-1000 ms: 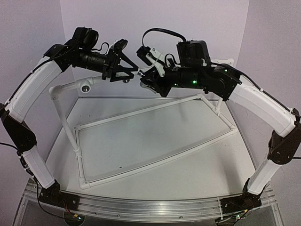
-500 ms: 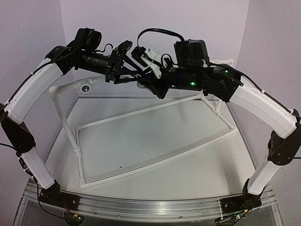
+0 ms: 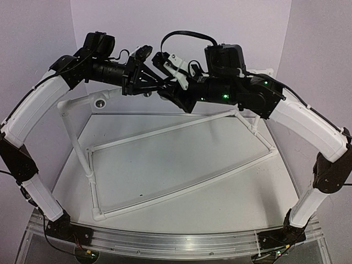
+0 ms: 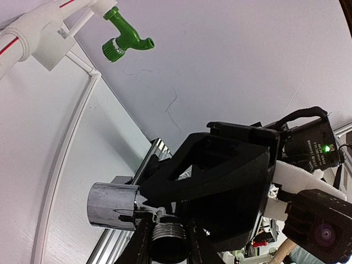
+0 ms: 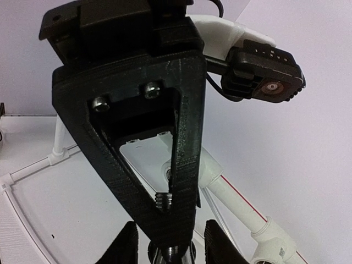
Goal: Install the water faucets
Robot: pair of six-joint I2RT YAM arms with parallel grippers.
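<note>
Green faucet (image 4: 127,39) mounted, chrome faucet (image 4: 114,204) aloft

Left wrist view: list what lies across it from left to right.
white pipe → chrome faucet → right gripper → right wrist camera. The green faucet is left out: it hangs above the chrome one, overlapping it sideways.

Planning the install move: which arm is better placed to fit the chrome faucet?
Left. The left end effector is shut on the chrome faucet, and the open pipe fitting is on the left arm's side. The right end effector is open.
</note>
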